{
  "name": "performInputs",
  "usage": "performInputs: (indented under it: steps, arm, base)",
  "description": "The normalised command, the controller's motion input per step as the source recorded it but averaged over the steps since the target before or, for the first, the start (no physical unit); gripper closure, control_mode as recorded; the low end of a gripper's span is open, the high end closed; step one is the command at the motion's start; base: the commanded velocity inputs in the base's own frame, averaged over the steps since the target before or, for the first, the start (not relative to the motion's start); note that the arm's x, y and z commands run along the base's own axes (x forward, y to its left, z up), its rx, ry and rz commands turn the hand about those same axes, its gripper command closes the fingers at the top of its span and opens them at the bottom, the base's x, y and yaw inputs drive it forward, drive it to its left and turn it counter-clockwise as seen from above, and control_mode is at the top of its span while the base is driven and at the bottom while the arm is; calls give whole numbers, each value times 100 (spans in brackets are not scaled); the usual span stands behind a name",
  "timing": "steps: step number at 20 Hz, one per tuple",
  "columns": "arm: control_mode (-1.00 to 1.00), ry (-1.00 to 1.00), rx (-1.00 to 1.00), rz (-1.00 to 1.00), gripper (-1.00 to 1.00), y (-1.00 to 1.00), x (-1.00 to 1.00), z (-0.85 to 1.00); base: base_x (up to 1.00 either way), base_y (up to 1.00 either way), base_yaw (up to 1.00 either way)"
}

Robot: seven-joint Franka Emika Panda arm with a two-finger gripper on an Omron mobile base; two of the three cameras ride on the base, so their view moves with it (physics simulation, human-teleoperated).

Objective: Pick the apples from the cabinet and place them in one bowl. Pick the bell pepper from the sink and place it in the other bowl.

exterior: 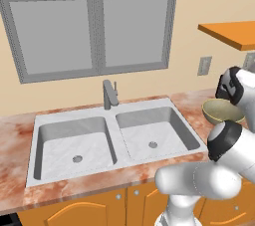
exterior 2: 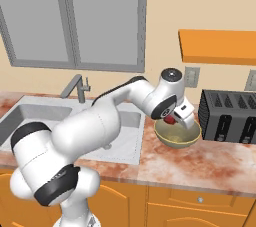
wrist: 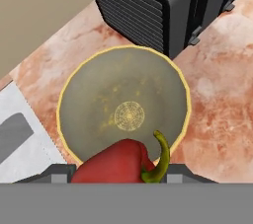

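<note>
My gripper [exterior 2: 175, 118] is shut on the bell pepper [wrist: 116, 164], a lumpy dark-red fruit with a curled green stem. The pepper [exterior 2: 170, 119] hangs just above the olive-green bowl [wrist: 123, 90], over its near rim. That bowl [exterior 2: 177, 137] stands on the marbled counter to the right of the sink [exterior: 113, 135], whose two basins hold nothing. The orange cabinet [exterior 2: 217, 46] is mounted on the wall above and to the right. The apples are out of view.
A black toaster [exterior 2: 227, 116] stands close behind and right of the bowl [exterior: 221, 112]. The grey faucet [exterior: 108, 94] rises behind the sink [exterior 2: 30, 116], under a window. A wall outlet [exterior: 204, 65] sits above the counter.
</note>
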Motion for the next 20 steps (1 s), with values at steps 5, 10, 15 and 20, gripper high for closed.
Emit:
performInputs:
  steps: [5,10,15,20]
  arm:
    - [-100,0,0,0,100,-4,16,-18]
    - [-100,6,1,0,100,-3,16,-20]
    - [-100,9,0,0,100,-4,16,-22]
    - [-100,7,7,0,100,-6,14,-23]
  base:
    - [0,0,0]
    - [0,0,0]
    - [0,0,0]
    - [0,0,0]
